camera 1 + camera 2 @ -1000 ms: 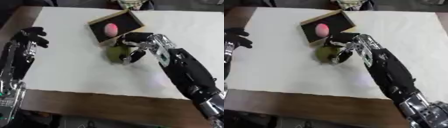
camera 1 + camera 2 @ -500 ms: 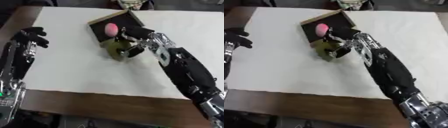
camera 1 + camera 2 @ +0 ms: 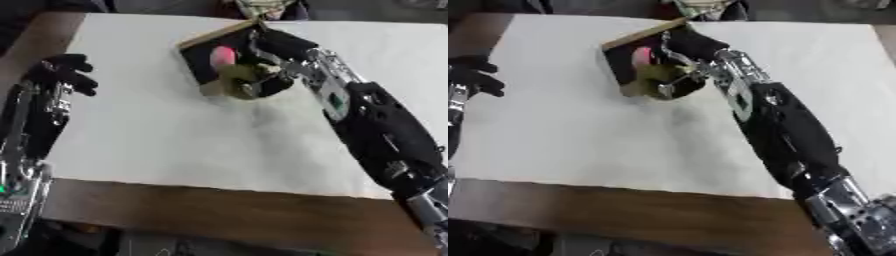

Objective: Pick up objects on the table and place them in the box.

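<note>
My right hand (image 3: 273, 56) is curled round an olive-green round object (image 3: 238, 81) and holds it over the near edge of the box (image 3: 203, 50), a shallow dark tray with tan walls lying askew at the back of the white mat. A pink round object (image 3: 222, 56) lies inside the box, just left of my fingers. My left hand (image 3: 63, 72) hovers at the mat's left edge with its fingers loosely curled and nothing in it.
A white mat (image 3: 175, 135) covers most of the brown table (image 3: 219, 215). Some pale items (image 3: 262, 6) lie just beyond the box at the far edge.
My right hand has carried the green object up and away from the mat toward the box, now over its near edge. The left hand has stayed put.
</note>
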